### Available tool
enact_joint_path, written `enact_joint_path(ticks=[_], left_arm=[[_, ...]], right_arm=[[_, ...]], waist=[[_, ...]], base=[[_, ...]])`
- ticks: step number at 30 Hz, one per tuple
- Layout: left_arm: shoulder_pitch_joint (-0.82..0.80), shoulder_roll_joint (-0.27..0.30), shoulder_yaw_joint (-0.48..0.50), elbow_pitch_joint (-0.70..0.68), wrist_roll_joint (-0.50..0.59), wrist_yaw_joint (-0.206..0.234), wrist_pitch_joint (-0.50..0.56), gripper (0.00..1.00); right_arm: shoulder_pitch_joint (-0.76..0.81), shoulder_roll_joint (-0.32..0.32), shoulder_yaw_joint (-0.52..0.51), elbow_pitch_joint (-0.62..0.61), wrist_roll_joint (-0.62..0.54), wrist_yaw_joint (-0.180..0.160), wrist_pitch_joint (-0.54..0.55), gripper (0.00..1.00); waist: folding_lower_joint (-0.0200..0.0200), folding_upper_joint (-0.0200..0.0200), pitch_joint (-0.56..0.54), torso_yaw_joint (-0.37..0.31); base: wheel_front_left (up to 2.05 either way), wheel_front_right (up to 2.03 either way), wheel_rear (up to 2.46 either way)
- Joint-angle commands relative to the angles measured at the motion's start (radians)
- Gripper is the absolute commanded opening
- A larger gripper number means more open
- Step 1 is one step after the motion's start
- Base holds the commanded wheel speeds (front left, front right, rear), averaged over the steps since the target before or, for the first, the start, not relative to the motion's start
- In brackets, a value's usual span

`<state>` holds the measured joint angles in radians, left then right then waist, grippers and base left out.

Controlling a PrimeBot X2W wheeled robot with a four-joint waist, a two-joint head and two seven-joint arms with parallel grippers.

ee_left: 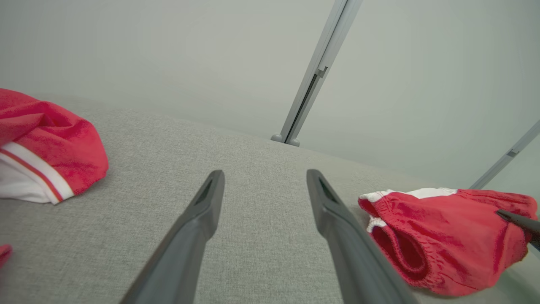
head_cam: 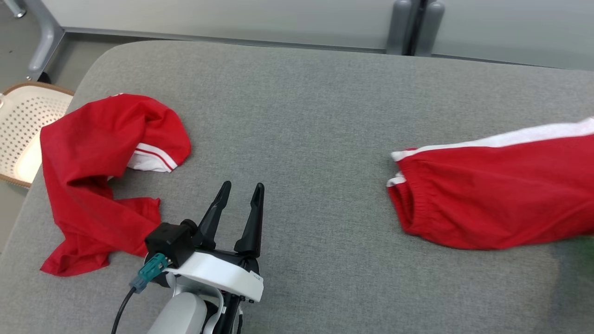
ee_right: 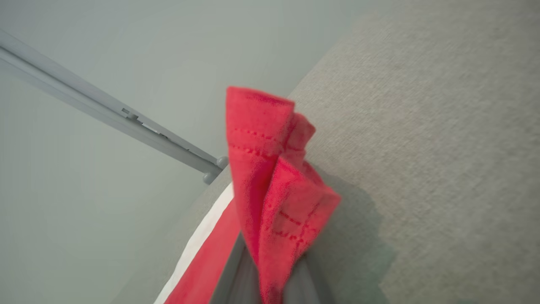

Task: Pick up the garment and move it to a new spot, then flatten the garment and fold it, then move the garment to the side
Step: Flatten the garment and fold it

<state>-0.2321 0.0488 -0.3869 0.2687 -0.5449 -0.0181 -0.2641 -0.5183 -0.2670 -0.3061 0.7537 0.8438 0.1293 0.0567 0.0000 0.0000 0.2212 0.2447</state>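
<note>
A red garment (head_cam: 487,199) with a white side stripe and an elastic waistband lies at the right of the grey padded table (head_cam: 315,116). In the right wrist view my right gripper (ee_right: 270,270) is shut on a bunched, stitched edge of this garment (ee_right: 270,169), which stands up between the fingers. The left wrist view shows the garment (ee_left: 443,236) with a dark fingertip (ee_left: 517,218) at its far end. My left gripper (head_cam: 242,186) hovers open over bare table near the front middle, holding nothing; the gap between its fingers also shows from its wrist (ee_left: 265,173).
A second red piece of clothing (head_cam: 93,157) with white trim lies crumpled at the table's left, close beside my left wrist. A pale perforated basket (head_cam: 23,130) stands off the table's left edge. Grey wall panels and posts (head_cam: 413,23) run behind the table.
</note>
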Motion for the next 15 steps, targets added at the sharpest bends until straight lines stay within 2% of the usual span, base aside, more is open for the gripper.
enact_joint_path(ticks=[1,4,9,15], left_arm=[[0.005,0.004,0.008,0.003,0.009,-0.006,0.0,1.0],[0.016,0.003,0.013,0.006,0.013,-0.007,0.0,1.0],[0.023,0.003,0.014,0.015,0.023,-0.011,0.0,1.0],[0.032,0.004,0.013,0.03,0.03,-0.015,0.0,1.0]], right_arm=[[0.03,-0.016,-0.035,0.019,-0.02,0.003,-0.056,0.0],[0.061,-0.003,-0.027,0.032,-0.087,0.003,-0.127,0.0],[0.087,0.025,-0.048,0.039,-0.109,0.003,-0.175,0.0],[0.058,0.057,0.008,-0.014,-0.112,0.003,-0.202,0.0]], waist=[[0.0,0.0,-0.023,-0.03],[0.0,0.0,-0.034,-0.05],[0.0,0.0,-0.051,-0.077],[0.0,0.0,-0.076,-0.086]], base=[[0.0,0.0,0.0],[0.0,0.0,0.0],[0.0,0.0,0.0],[0.0,0.0,0.0]])
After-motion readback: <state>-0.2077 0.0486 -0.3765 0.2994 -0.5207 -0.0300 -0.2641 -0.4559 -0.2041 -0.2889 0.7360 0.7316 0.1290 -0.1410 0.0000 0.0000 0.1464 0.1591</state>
